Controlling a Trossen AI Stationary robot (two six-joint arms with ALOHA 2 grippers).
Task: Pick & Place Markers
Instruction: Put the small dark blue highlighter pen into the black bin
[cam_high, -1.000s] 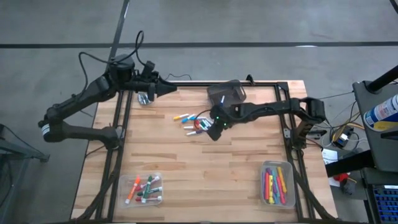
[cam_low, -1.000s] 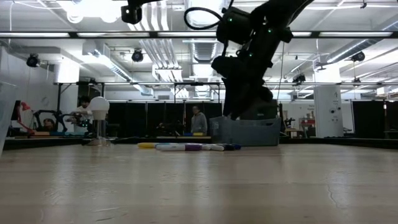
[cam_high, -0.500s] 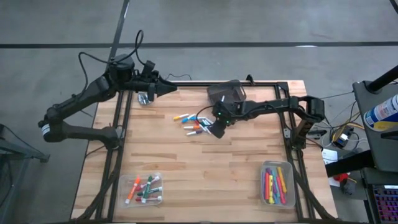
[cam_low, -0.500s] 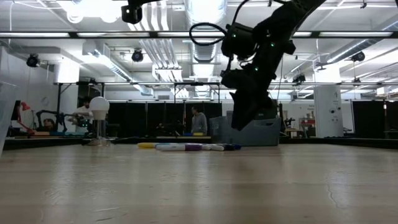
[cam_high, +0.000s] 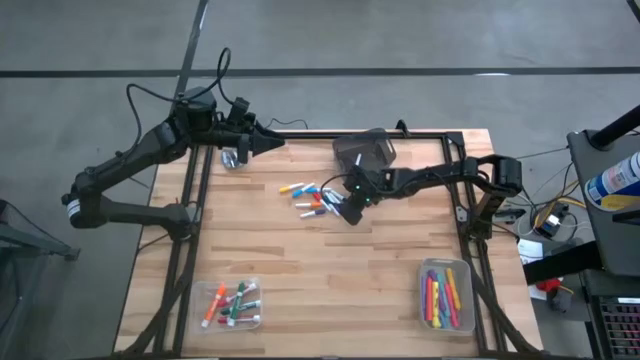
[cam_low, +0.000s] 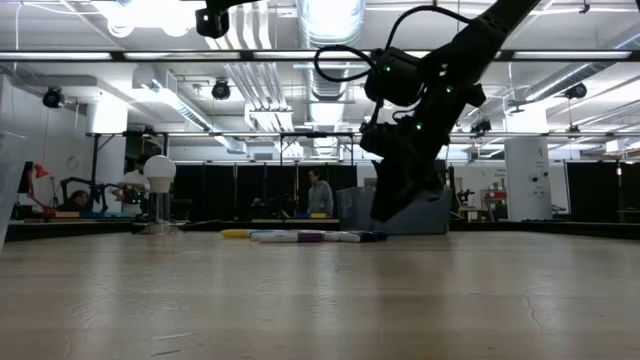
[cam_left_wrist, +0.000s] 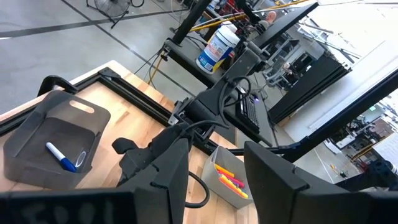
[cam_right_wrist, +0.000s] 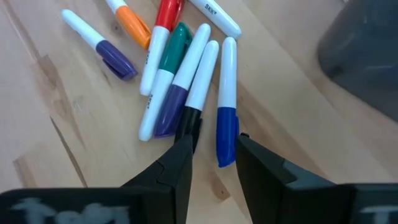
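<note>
Leftmost, the left gripper (cam_high: 270, 142) waits open at the table's far-left edge. Mid-table, loose markers (cam_high: 308, 197) lie scattered just left of the right gripper (cam_high: 347, 212), whose parted fingers hang just above them, holding nothing, a blue-capped marker (cam_right_wrist: 227, 99) nearest its tips.

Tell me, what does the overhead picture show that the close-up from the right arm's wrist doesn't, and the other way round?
Only the overhead view shows both arms, the left gripper waiting at the table's far left corner, and two clear trays of markers, one at the near left, one at the near right.

Only the right wrist view shows cap colours clearly: a blue-capped marker, a black-capped one, a purple-capped one.

Both show the loose pile of markers, the dark bin and the right gripper, fingers apart, hanging above the pile.
</note>
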